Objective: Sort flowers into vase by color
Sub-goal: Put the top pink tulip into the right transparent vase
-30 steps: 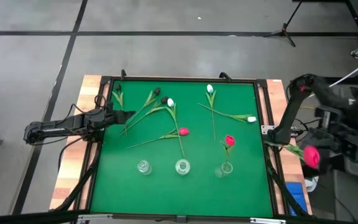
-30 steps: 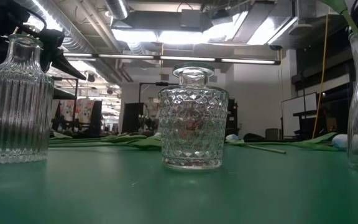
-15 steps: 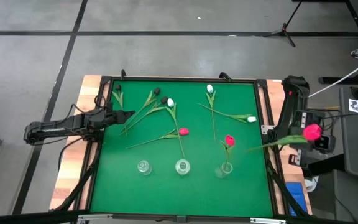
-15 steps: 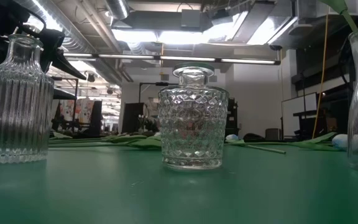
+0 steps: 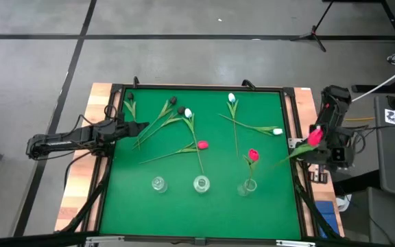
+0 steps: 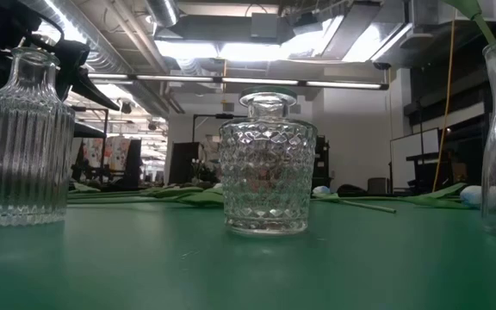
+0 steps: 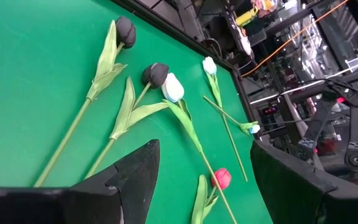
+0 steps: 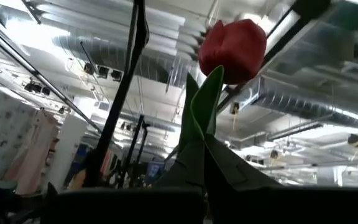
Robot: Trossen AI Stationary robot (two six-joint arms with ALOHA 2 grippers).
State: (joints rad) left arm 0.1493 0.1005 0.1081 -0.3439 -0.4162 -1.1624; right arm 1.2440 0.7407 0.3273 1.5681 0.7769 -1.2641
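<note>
My right gripper (image 5: 319, 145) is beyond the table's right edge, shut on a red flower (image 5: 315, 136) whose head (image 8: 232, 42) stands up past the fingers. On the green mat lie three black flowers (image 5: 173, 101), three white ones (image 5: 232, 98) and a red one (image 5: 202, 145), flat on stems and leaves. Another red flower (image 5: 253, 155) stands with its stem in the right vase (image 5: 247, 186). The middle vase (image 5: 201, 183) and left vase (image 5: 158, 184) hold nothing. My left gripper (image 5: 141, 127) waits open at the mat's left edge, level. My right gripper pinches the red flower's stem and leaves (image 8: 196, 163) a little below the head, between its two fingers. The fingers slant upward, so the head rises above them. The flower is lifted clear, and its long stem end (image 5: 281, 162) reaches out over the mat's right edge.
The mat (image 5: 266, 206) sits in a dark raised frame (image 5: 295, 171) on a wooden table. The three glass vases stand in a row near the front edge; the low view shows the ribbed one (image 6: 20, 138) and the diamond-cut one (image 6: 268, 164). Equipment crowds the floor right of the table.
My right gripper has sunk and tipped upward, rolling as it went, still shut on the red flower. The flower's head has swung from the floor side in toward the table's right edge, and its stem end now reaches over the mat.
</note>
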